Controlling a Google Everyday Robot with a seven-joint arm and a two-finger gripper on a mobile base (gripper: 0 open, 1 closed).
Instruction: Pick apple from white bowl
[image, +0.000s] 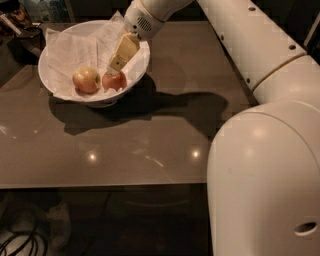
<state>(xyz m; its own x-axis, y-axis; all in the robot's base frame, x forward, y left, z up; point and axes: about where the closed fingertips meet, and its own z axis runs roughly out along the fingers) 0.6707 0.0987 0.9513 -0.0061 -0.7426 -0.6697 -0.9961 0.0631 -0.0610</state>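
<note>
The white bowl (137, 70) stands at the table's far left, lined with crumpled white paper. Two apples lie in its front part. The darker red apple (114, 80) is on the right, and a paler yellow-pink apple (86, 79) lies to its left. My gripper (116, 66) reaches into the bowl from the upper right, its pale fingers pointing down and left. The tips sit just above the red apple's top, close to it or touching.
The bowl rests on a glossy brown table (150, 150) whose front edge runs across the lower middle. My white arm (260, 60) crosses the table's right side, and its large body fills the lower right. Dark clutter (17, 22) sits at far left.
</note>
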